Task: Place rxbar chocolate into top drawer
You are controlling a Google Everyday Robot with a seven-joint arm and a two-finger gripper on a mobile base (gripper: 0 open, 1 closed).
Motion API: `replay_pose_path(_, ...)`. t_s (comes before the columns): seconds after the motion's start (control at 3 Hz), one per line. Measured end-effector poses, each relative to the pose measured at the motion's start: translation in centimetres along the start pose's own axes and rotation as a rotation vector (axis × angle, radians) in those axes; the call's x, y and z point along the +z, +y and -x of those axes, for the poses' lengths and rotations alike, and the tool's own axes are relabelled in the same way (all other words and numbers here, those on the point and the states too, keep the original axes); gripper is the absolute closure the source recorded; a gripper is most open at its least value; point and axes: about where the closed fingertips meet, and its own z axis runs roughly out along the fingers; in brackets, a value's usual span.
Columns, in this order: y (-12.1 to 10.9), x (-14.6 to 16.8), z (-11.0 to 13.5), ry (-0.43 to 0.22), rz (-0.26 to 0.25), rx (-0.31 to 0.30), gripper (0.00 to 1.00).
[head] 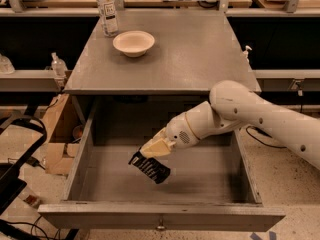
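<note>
Gripper (146,153) is releasing rxbar chocolate (151,168) low inside the open top drawer (215,216). Placing step; next I finish releasing and lift clear.

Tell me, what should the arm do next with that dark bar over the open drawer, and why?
Probably keep opening the end effector to let go: it is releasing the small flat black snack bar tilted, low inside the wide shallow grey drawer, over bare floor.
</note>
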Motion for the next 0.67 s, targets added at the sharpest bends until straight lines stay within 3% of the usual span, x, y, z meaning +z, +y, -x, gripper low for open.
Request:
replay_pose_path(0.33, 0.08, 0.15, 0.01, 0.001, 0.003, -0.001, 0.13)
replay_pose_path(0.67, 0.15, 0.29, 0.03, 0.003, 0.006, -0.002, 0.00)
